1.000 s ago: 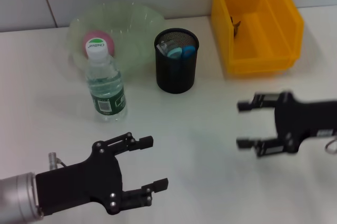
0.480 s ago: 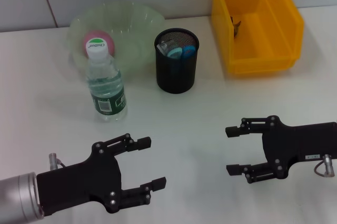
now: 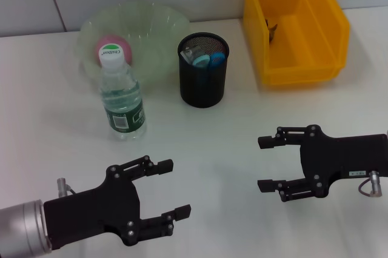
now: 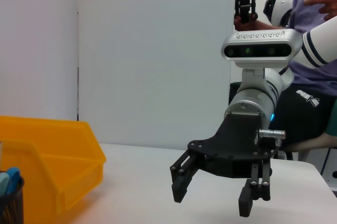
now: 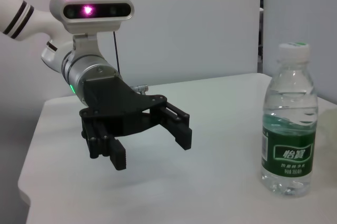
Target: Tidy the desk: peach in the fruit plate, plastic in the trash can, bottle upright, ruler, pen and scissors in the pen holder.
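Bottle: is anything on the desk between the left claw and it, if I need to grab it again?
Nothing visible. The bottle stands upright, and only bare desk lies between it and the open left claw. The pen holder is off to the side, and the open right claw is well apart.

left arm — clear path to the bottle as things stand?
Probably yes. The left gripper is open, low over the table, and the bottle stands upright off to its side with only bare table between. The bowl sits behind the bottle and the pen holder off to the side.
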{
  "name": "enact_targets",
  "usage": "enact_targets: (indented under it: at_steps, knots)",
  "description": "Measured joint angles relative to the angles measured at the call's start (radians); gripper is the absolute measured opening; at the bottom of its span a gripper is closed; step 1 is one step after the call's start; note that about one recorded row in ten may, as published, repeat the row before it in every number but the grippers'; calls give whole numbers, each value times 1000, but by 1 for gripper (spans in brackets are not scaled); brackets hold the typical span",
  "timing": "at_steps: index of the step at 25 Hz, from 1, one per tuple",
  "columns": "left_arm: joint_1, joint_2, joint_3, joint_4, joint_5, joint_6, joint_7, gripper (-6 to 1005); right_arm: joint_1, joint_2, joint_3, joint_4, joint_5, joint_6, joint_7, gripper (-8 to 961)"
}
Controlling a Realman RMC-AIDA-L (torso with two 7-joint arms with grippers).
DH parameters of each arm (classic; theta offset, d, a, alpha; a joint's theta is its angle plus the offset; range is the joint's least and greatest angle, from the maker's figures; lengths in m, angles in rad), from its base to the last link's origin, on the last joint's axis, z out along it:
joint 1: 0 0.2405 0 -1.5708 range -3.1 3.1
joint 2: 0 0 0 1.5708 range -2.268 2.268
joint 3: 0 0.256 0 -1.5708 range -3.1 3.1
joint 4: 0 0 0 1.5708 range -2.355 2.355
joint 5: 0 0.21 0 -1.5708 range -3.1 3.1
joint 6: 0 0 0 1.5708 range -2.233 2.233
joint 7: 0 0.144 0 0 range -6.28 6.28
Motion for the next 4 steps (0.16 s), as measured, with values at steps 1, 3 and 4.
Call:
enact_targets:
  at_steps: [1, 3, 4]
  knots:
    - [-1, 0, 0, 0, 0, -1, 0, 782, 1, 0, 0, 0, 0, 0, 0, 788]
    - [-1, 0, 0, 0, 0, -1, 0, 782, 2, 1, 0, 0, -1, 0, 0, 788]
    - [-1, 0, 0, 0, 0, -1, 0, 782, 2, 1, 0, 0, -1, 1, 1, 788]
